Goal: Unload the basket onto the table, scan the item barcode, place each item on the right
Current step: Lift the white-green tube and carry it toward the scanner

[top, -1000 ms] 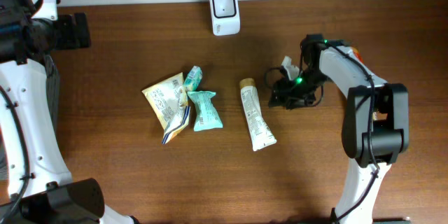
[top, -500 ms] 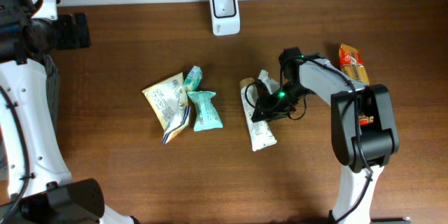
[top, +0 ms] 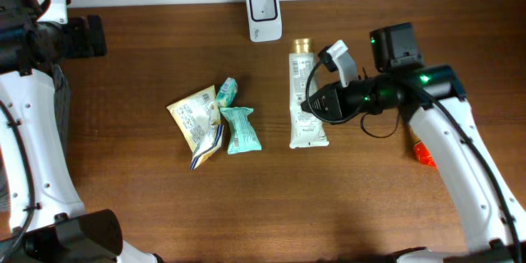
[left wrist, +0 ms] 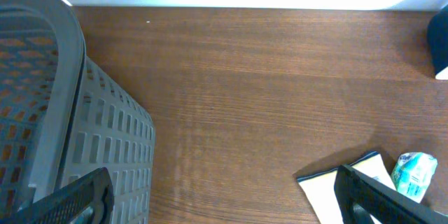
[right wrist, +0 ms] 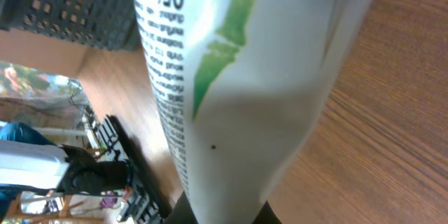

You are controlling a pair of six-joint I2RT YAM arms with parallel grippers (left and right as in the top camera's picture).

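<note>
White tube (right wrist: 245, 133), green stripe and black print

Table (top: 148, 214) brown wood w/ visible grain, low sheen. White tube (right wrist: 238, 112) smooth plastic, semi-glossy; packs (top: 197, 119) left of tube crinkly foil-like film.

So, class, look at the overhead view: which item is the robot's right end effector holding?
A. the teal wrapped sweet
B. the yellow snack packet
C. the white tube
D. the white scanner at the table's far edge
C: the right end effector is shut on the white tube, and the tube's printed body fills the right wrist view.
</note>
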